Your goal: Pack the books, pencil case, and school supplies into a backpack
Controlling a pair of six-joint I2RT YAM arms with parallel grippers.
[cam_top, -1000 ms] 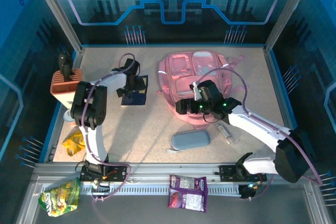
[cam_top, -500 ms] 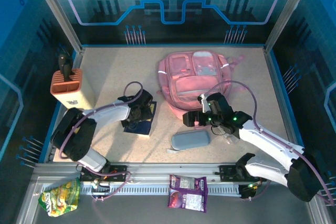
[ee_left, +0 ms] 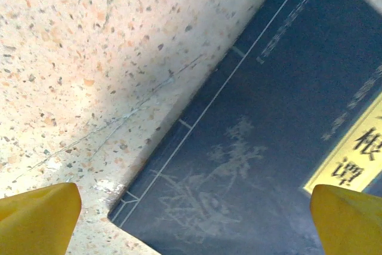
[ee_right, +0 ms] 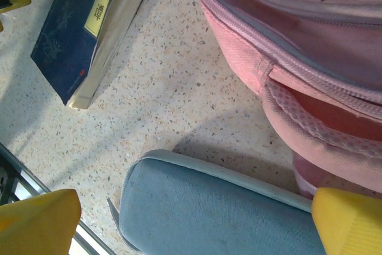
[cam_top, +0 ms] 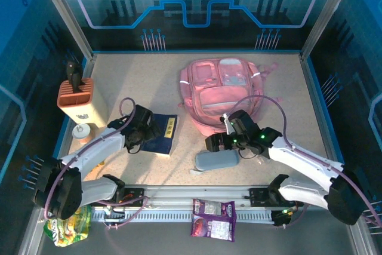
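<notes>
Navy book (cam_top: 161,137) below my left gripper (ee_left: 194,219), pencil case (ee_right: 221,207) below my right gripper (ee_right: 194,222); both wide open, empty, seemingly staging pickups.

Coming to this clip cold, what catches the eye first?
The big pink backpack lying flat at the far middle of the table dominates. In front of it, the open left gripper hangs over a navy book with a yellow label, and the open right gripper hangs over the grey-blue pencil case near the front edge.
</notes>
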